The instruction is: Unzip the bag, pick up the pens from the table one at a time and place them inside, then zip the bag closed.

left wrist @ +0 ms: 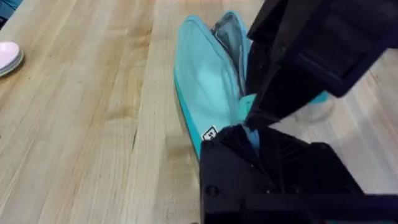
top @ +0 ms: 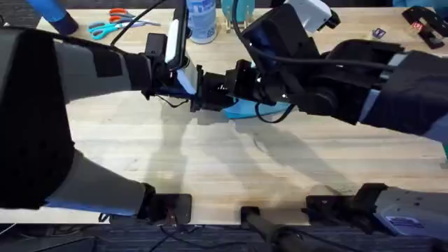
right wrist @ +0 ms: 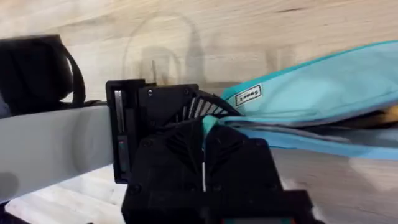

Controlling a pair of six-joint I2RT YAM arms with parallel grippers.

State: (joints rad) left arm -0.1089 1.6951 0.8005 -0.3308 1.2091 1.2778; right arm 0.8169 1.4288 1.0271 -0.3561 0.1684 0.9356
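Two black claws meet over the light blue bag [left wrist: 208, 87] at the middle of the wooden counter [top: 210, 161].

Both arms reach inward from the left and right sides, large and dark under the overhead camera, and the pouch shows as a sliver of blue between them. Seen from the left wrist, the left claw [left wrist: 249, 134] is clamped on the end of the bag beside a small white label, while the right claw [right wrist: 204, 124] grips the same end from the opposite side, its fingers pressed together on the fabric. The zipper stands partly parted, grey lining showing inside the mouth. Farther back on the counter lie teal- and orange-handled scissors [top: 112, 24] and a blue-labelled white bottle [top: 201, 21].
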